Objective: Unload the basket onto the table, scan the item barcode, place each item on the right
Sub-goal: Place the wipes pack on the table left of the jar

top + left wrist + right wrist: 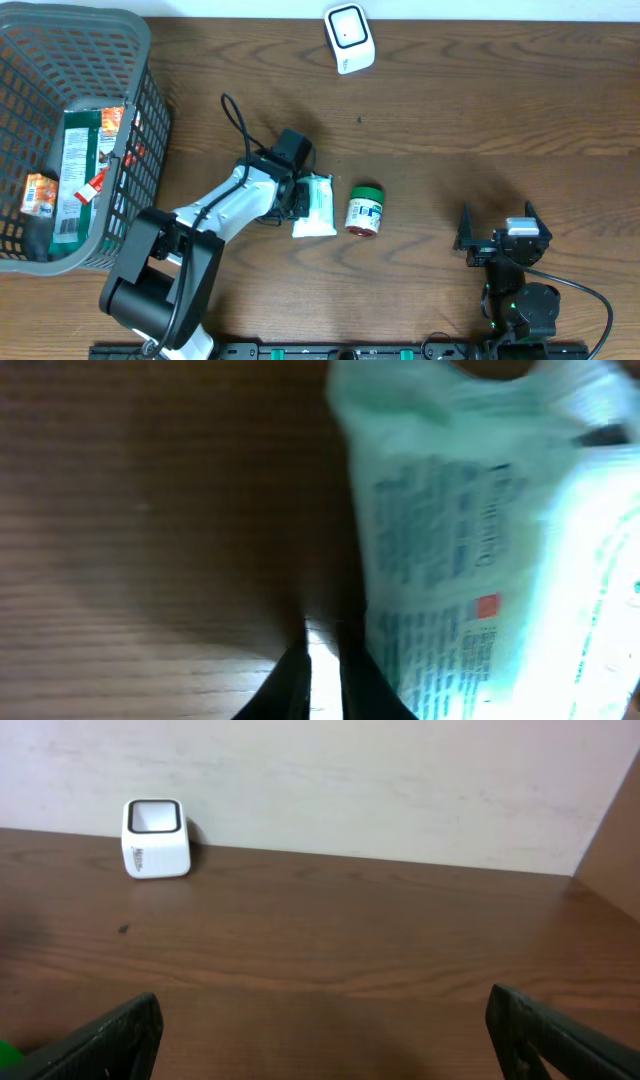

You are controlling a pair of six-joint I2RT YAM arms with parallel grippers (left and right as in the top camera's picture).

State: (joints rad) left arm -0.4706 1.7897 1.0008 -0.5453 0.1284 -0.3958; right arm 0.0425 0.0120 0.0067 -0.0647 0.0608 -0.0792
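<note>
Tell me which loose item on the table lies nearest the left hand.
The white packet, right beside the left hand; the green-capped jar lies beyond the packet.

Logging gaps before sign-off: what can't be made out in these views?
Barcode on the white-and-green soft pouch: blurred in left wrist view, too small overhead.
Label of the small green-lidded jar: too small overhead.
Grey plastic mesh basket: cropped by overhead's left edge.

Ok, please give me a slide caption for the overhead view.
Left gripper at a white pouch, a green-lidded jar next to it; scanner near the far edge; right gripper open.
</note>
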